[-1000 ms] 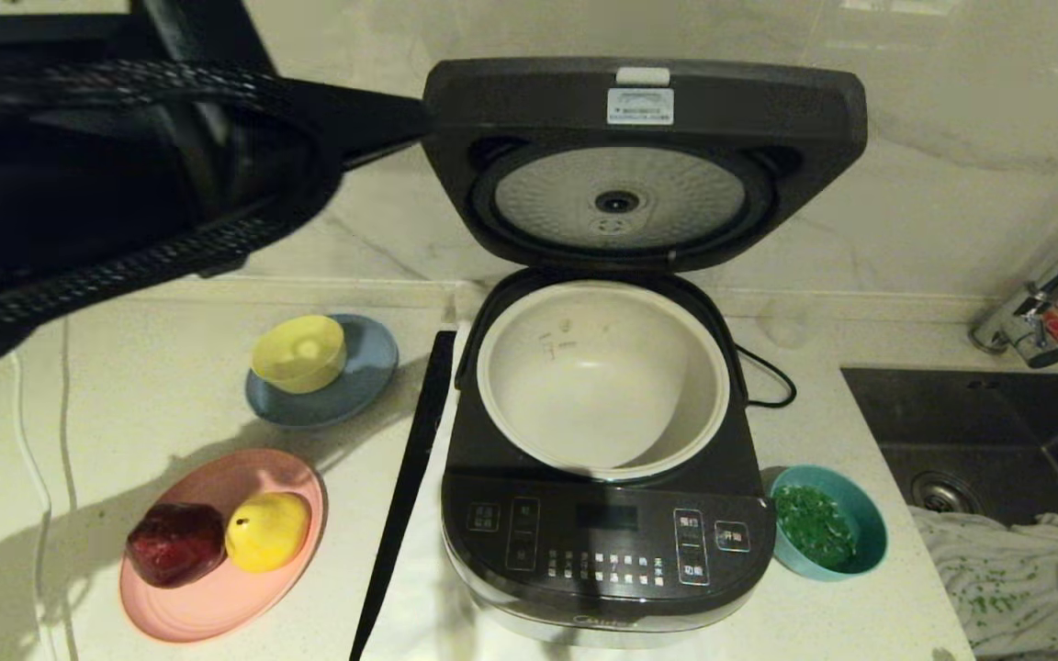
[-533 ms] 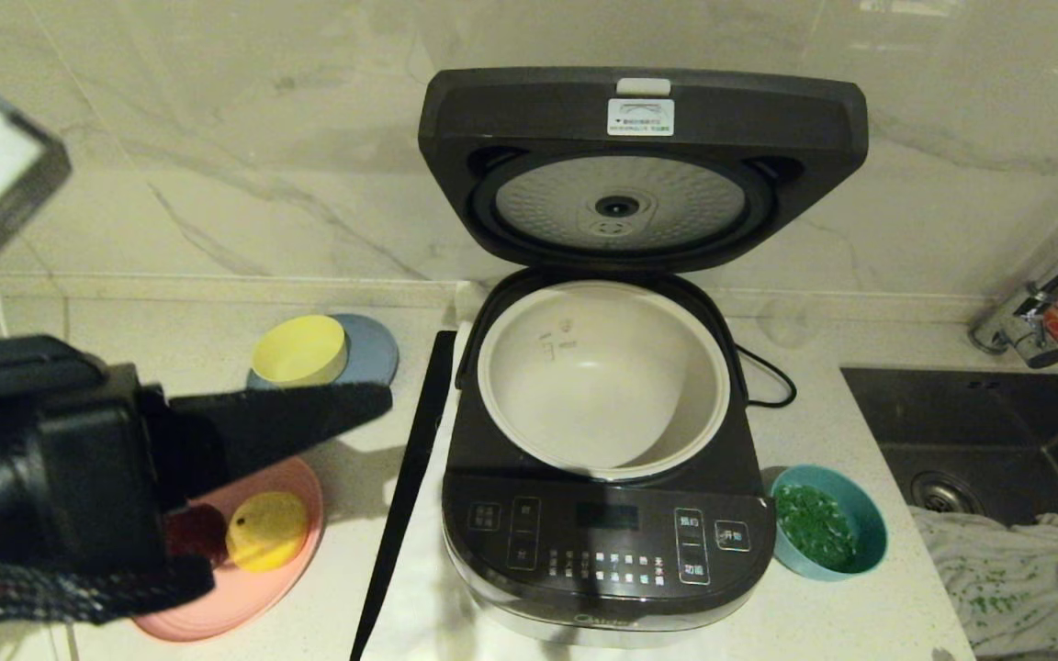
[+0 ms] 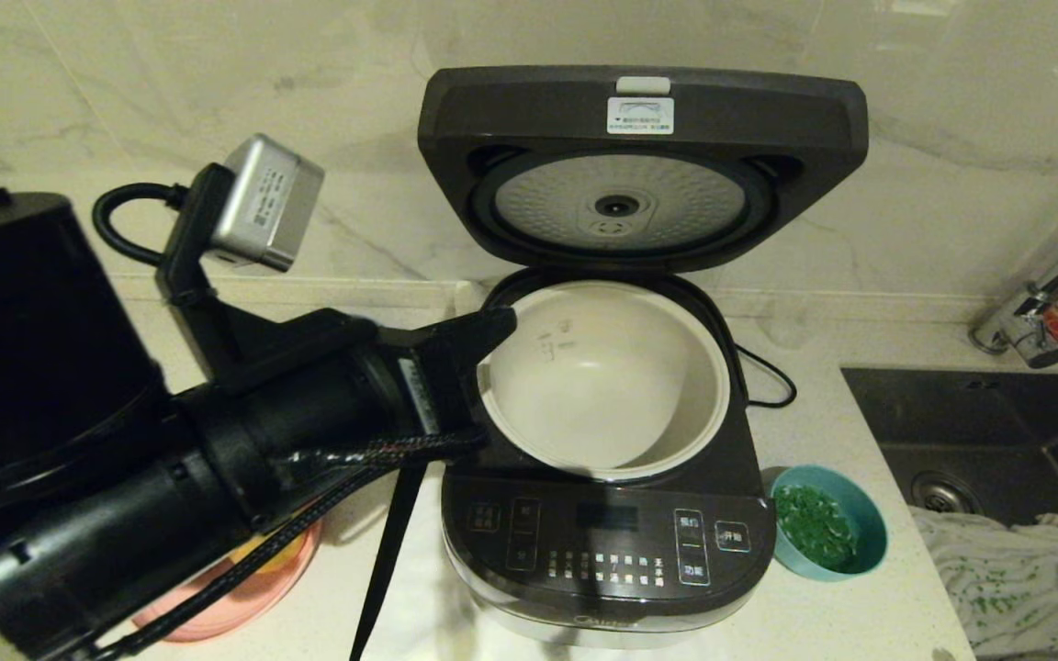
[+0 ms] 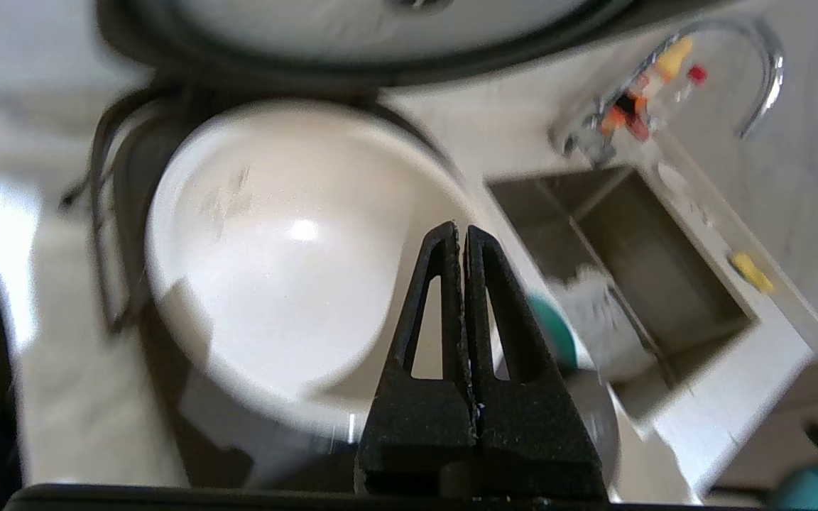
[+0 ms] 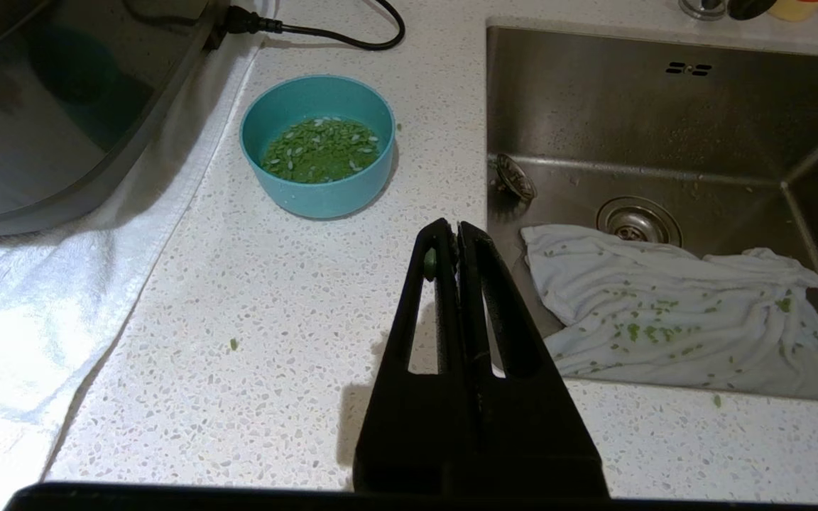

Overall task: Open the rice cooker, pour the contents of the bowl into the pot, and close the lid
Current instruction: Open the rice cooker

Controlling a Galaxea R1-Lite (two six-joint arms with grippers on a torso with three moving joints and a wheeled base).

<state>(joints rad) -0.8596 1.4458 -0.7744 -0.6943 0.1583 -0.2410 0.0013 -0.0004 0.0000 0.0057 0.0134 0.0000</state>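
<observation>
The dark grey rice cooker (image 3: 607, 542) stands open, its lid (image 3: 644, 115) tipped up against the wall with the dimpled silver disc facing me. The cream-white pot (image 3: 602, 381) inside holds nothing. My left gripper (image 3: 497, 323) is shut and empty, its tip at the pot's left rim; the same gripper (image 4: 461, 231) shows over the pot (image 4: 274, 241) in the left wrist view. The teal bowl (image 3: 827, 532) of chopped green sits right of the cooker. My right gripper (image 5: 448, 231) is shut and empty, low over the counter, short of the bowl (image 5: 317, 145).
A steel sink (image 3: 997, 441) with a speckled white cloth (image 5: 672, 305) lies to the right, a tap (image 3: 1034, 294) behind it. The cooker's black cord (image 5: 331, 32) runs behind the bowl. A pink plate (image 3: 244, 588) peeks out under my left arm. White cloth (image 5: 61, 298) lies under the cooker.
My left arm has come down from the raised lid and swung right, its shut tip now at the pot's left rim. It now covers the yellow bowl, blue plate and fruit.
</observation>
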